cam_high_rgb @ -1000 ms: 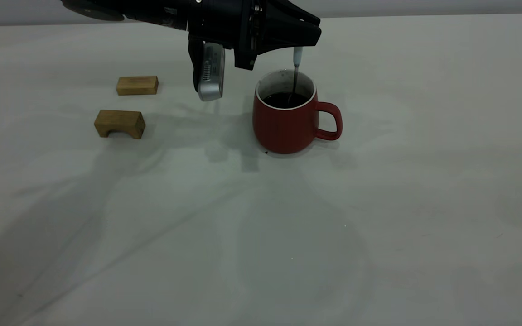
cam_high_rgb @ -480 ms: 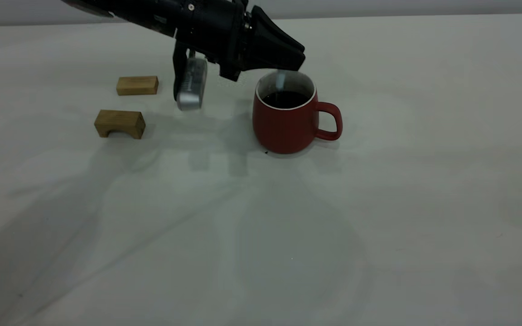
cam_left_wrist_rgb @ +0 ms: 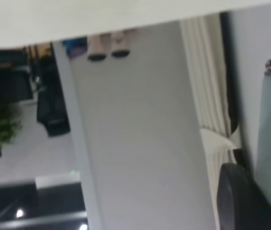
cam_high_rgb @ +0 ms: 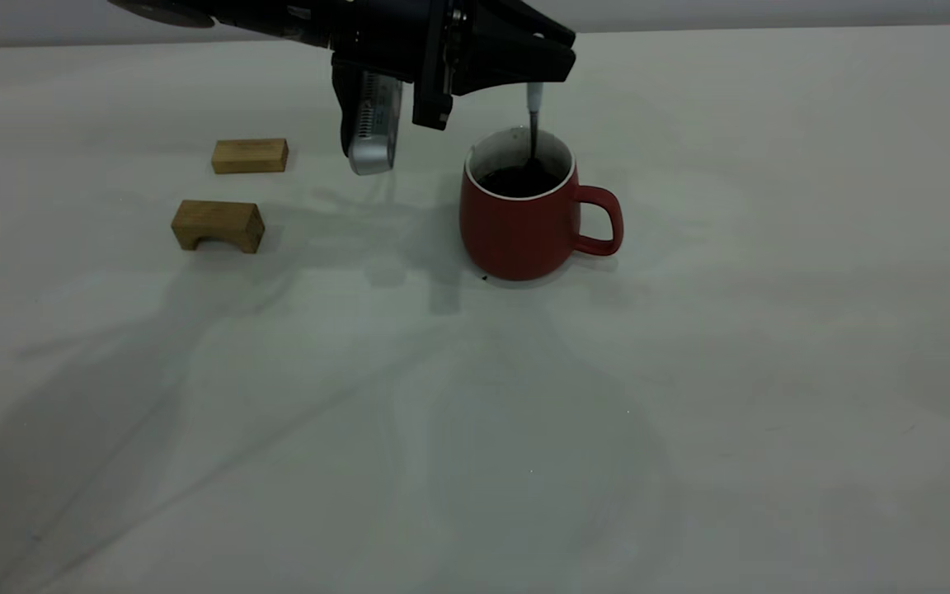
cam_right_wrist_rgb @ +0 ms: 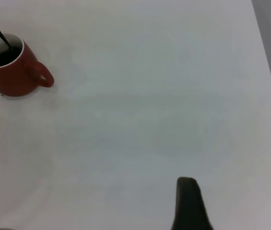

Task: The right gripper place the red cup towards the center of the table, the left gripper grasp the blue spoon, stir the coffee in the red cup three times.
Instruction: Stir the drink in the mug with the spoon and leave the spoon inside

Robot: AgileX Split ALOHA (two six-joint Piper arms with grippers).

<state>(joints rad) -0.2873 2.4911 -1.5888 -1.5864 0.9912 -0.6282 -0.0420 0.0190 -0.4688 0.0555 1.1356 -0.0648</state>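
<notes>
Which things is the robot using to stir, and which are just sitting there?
In use: left gripper, holding the blue spoon; red cup; coffee; table.
Just sitting there: flat wooden block; arched wooden block; right gripper, parked far from the cup.

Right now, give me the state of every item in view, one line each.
red cup: upright on the table, handle toward the right arm's side.
coffee: dark, inside the cup.
blue spoon: held upright, its lower end in the coffee.
left end effector: above the cup, shut on the spoon's handle.
right end effector: far from the cup, holding nothing visible.
two wooden blocks: resting on the table, apart.
</notes>
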